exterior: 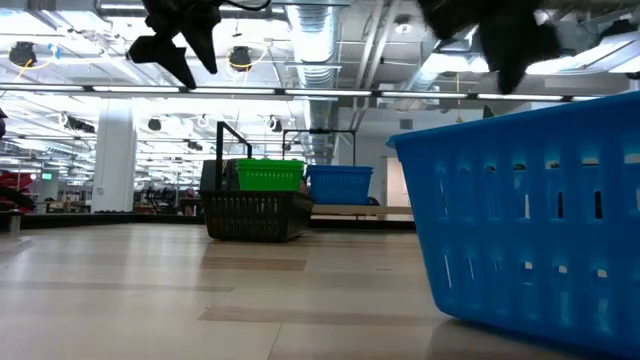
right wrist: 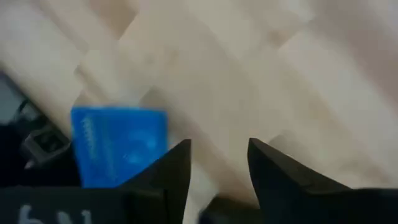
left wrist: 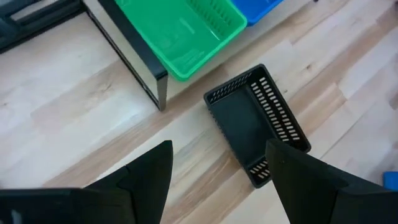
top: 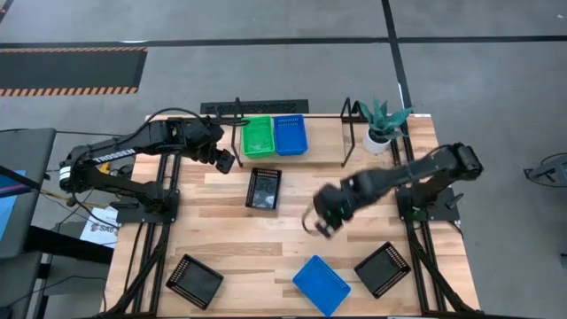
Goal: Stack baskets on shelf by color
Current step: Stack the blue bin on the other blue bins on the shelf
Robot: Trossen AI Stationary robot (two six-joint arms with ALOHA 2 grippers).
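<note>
The black shelf point(top: 347, 142) stands at the table's far edge. A green basket point(top: 259, 137) and a blue basket point(top: 290, 135) sit side by side on it. A black basket point(top: 264, 188) rests on its base at mid-table. Along the near edge lie a black basket point(top: 194, 280), a blue basket point(top: 321, 283) and another black basket point(top: 383, 268). My left gripper point(top: 226, 162) hovers open by the shelf's left end. My right gripper point(top: 319, 221) hangs open above bare table, on the far side of the near blue basket point(right wrist: 118, 146).
A white pot with a teal plant point(top: 381, 128) stands at the shelf's right end. The shelf's right third is bare. Open wood lies between the middle black basket and the near row. The near blue basket point(exterior: 530, 220) fills the low view's right side.
</note>
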